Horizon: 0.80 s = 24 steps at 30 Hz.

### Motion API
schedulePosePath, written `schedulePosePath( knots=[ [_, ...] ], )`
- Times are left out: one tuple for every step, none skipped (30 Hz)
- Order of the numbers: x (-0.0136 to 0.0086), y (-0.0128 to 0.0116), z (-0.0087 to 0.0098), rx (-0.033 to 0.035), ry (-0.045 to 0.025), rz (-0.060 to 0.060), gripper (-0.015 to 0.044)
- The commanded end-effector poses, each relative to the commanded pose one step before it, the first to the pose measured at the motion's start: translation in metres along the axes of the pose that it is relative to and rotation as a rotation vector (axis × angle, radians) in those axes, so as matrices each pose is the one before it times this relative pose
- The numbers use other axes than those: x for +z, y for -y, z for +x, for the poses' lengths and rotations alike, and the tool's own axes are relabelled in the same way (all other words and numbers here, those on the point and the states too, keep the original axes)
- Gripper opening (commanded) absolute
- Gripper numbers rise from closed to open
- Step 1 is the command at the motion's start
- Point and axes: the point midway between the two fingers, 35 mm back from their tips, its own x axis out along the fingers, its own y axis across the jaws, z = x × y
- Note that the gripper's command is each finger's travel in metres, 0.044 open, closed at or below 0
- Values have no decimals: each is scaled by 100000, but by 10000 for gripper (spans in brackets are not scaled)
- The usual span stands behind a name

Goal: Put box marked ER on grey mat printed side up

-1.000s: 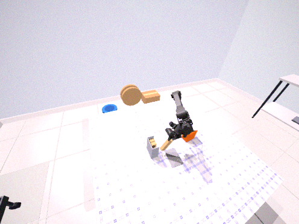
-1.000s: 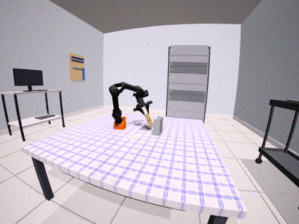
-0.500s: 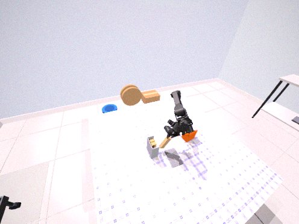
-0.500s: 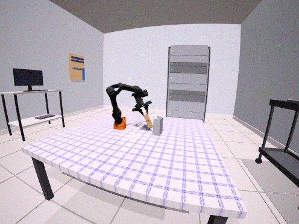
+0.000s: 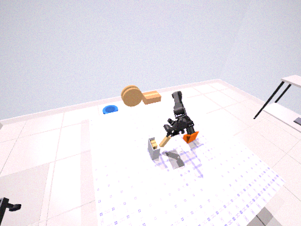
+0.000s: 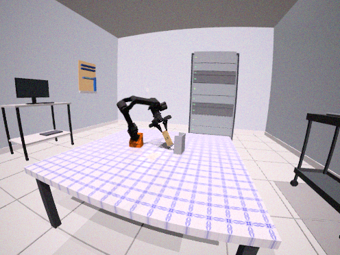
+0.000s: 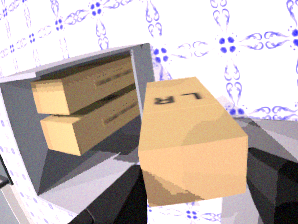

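Showing only by wrist — "LR" on the box (image 5: 165, 141) (image 6: 167, 138) (image 7: 192, 145) clenched in the pincer (image 5: 170, 135) (image 6: 163, 127) (image 7: 194, 167).

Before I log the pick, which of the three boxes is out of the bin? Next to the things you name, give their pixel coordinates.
The box marked LR (image 7: 192, 117) (image 6: 167, 138) (image 5: 165, 141), gripped; the other two stand inside the bin (image 7: 17, 100) (image 6: 179, 144) (image 5: 154, 154).

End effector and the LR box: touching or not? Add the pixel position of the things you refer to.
Touching. The wrist view shows the end effector (image 5: 169, 135) (image 6: 164, 129) (image 7: 194, 167) clamping the LR box (image 5: 164, 141) (image 6: 167, 139) (image 7: 192, 120), black fingers against opposite sides.

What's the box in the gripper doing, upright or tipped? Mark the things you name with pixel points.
Tipped: the held box (image 5: 165, 141) (image 6: 167, 138) (image 7: 192, 132) slants down from the gripper (image 5: 170, 133) (image 6: 162, 125) beside the bin (image 5: 154, 152) (image 6: 179, 144) (image 7: 20, 117).
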Motion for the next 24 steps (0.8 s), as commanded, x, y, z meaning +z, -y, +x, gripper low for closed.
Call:
schedulePosePath(
  knots=[
    [968, 56, 15, 365, 437, -208, 151],
    [159, 18, 5, 2, 19, -6, 151],
    [159, 19, 5, 2, 20, -5, 151],
    [128, 16, 4, 2, 17, -4, 151],
    [76, 10, 3, 1, 10, -3, 151],
    [25, 3, 1, 0, 3, -1, 151],
    [0, 0, 0, 0, 0, 0, 151],
    [0, 0, 0, 0, 0, 0, 151],
    [0, 0, 0, 0, 0, 0, 151],
    [-2, 11, 24, -2, -5, 0, 151],
    [-5, 32, 72, -5, -14, -1, 151],
    [-8, 53, 120, -8, -22, -1, 151],
    [-10, 66, 147, -9, -25, -1, 151],
    [-9, 67, 147, -8, -22, -1, 151],
    [-8, 68, 147, -6, -20, 0, 151],
    [-7, 68, 146, -5, -18, 0, 151],
    [-6, 69, 145, -4, -15, 0, 151],
    [-5, 69, 145, -3, -13, 0, 151],
    [-4, 70, 144, -2, -11, 0, 151],
    [-3, 70, 143, -1, -8, 1, 151],
    [-2, 71, 143, 0, -6, 1, 151],
    [-1, 71, 142, 1, -3, 1, 151],
    [0, 72, 142, 2, -1, 1, 151],
    [1, 73, 141, 3, 1, 1, 151]
  ],
)
